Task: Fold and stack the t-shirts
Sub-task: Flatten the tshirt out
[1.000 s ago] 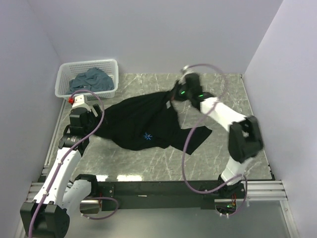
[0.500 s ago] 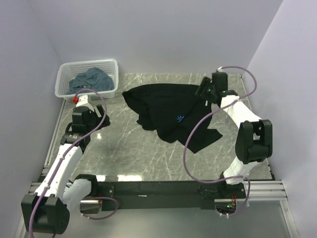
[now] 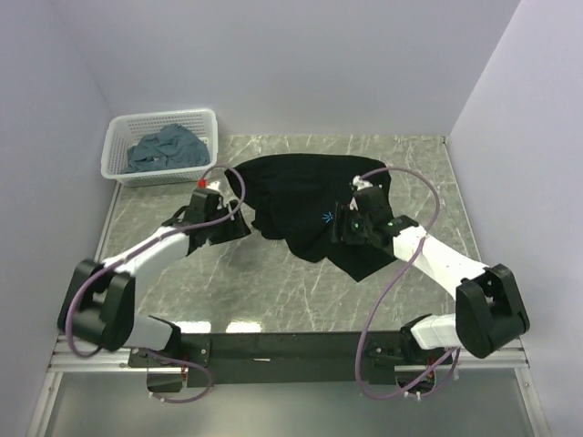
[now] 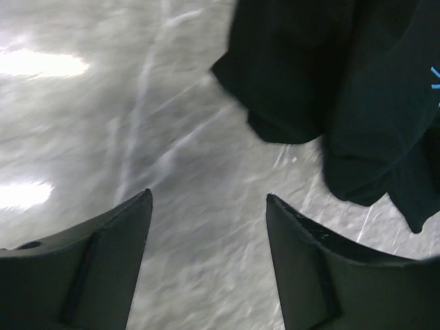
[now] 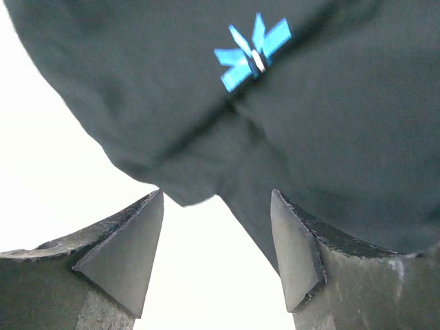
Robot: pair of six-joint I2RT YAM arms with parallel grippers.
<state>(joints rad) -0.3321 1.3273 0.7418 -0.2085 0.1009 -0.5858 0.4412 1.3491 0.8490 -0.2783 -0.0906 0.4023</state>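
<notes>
Top external view shows the left gripper just beside the left edge of the crumpled black t-shirt, jaws apart and empty over bare bench. The right gripper hangs over the shirt's blue starburst print, jaws likewise open. Far left, slate t-shirts lie in the white basket.
</notes>
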